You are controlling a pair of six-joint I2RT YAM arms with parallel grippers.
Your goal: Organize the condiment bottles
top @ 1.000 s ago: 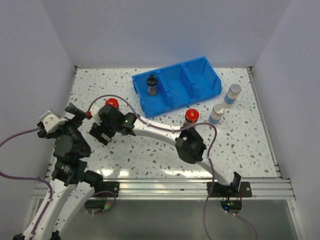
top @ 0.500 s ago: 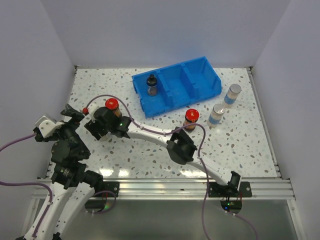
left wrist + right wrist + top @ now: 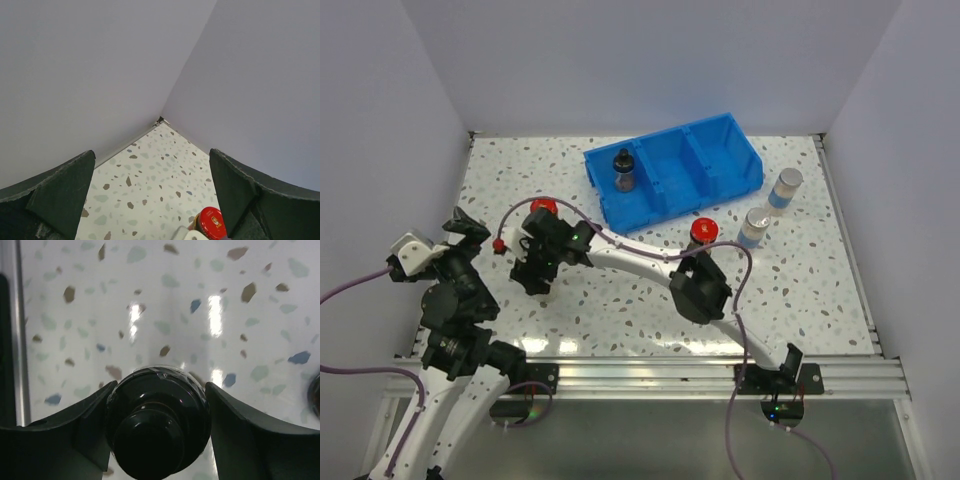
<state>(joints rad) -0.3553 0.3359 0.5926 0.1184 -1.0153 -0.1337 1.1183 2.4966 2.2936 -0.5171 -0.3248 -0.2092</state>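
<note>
In the right wrist view a black-capped bottle (image 3: 157, 427) stands on the speckled table, and my right gripper (image 3: 157, 405) is shut on it, a finger pressed against each side. From above, the right gripper (image 3: 541, 272) hides that bottle. One red-capped bottle (image 3: 542, 208) stands just beyond the gripper, another (image 3: 702, 231) near the bin. A second black-capped bottle (image 3: 623, 169) is in the left compartment of the blue bin (image 3: 720, 150). Two silver-capped bottles (image 3: 785, 188) (image 3: 755, 226) stand to the right. My left gripper (image 3: 470, 226) (image 3: 151, 167) is open and holds nothing, with a red-capped bottle (image 3: 212, 223) low in its view.
White walls enclose the table on the left, back and right. A purple cable (image 3: 620, 245) loops over the right arm. The left arm (image 3: 450, 300) sits close to the left wall. The bin's middle and right compartments hold nothing.
The right gripper moved toward the near side, away from the red-capped bottle, and its jaws closed from wide open onto the black-capped bottle. The left arm shifted slightly.
</note>
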